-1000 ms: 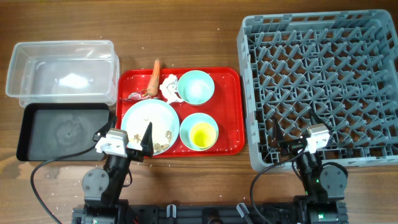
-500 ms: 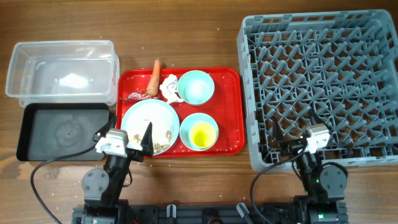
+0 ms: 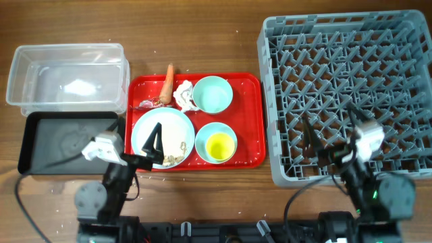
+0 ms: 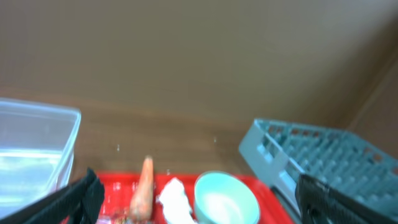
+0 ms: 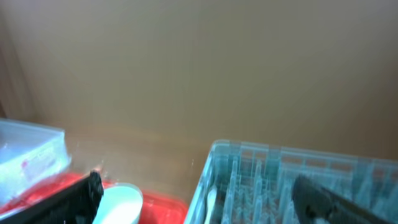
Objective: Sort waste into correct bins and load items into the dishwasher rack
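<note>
Since carrot (image 3: 168, 79) lies untouched at rim of tray (image 3: 248, 128), sorting is at its start; left pincer (image 4: 199, 186) and right pincer (image 5: 198, 186) both gape empty. Next: left descends onto carrot, closes.

Wooden worktop (image 3: 202, 40), brown, grain running left to right. Four items rest directly on it. Far left: clear tub (image 3: 40, 81). Black tray (image 3: 40, 145) lies against the tub's near edge. Centre: red tray (image 3: 251, 121), just beside both bins. Right: grey rack (image 3: 351, 81), close beside the red tray with a narrow gap between.
</note>
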Controlling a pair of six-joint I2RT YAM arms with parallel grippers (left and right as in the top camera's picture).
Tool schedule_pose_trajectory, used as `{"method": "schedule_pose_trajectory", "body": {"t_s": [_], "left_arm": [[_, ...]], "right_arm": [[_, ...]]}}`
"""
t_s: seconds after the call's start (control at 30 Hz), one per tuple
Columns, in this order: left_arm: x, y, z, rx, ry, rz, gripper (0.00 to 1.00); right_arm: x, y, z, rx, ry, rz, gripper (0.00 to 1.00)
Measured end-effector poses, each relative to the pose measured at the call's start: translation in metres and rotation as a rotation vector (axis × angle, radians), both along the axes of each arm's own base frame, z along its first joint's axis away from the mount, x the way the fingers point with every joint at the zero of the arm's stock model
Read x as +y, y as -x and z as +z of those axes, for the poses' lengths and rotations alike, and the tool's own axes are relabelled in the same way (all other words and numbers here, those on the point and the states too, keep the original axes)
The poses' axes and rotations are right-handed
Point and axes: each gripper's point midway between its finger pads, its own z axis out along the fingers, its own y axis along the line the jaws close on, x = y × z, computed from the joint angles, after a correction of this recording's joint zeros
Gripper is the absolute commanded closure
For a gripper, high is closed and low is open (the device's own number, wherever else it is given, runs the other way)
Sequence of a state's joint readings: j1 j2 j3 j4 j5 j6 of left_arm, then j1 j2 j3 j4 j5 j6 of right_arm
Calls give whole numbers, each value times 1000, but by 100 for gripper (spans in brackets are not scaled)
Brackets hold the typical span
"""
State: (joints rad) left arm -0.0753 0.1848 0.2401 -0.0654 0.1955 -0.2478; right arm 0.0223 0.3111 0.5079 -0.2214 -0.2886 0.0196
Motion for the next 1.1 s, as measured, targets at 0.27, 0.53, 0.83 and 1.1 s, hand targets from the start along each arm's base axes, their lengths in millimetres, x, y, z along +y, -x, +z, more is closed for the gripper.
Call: {"method": "schedule_pose_trajectory", "body": {"t_s": [0.27,0.53,0.83,1.1], "left_arm": [[-5,-26,66,483,7,-5,0],[-43,-47,56,751,84,-172,25],[-149,0,-88,1296,-295,-356,44],[-160,-1,-171,1462,-473,-250,96]], "right_arm": [[15,-63,23,435,-16,80,0],[37,-77,14,610,-152,187,0],[6,-81,-50,864,-109,-30,0],[1,-85,-60,895,-97,-64,0]]}}
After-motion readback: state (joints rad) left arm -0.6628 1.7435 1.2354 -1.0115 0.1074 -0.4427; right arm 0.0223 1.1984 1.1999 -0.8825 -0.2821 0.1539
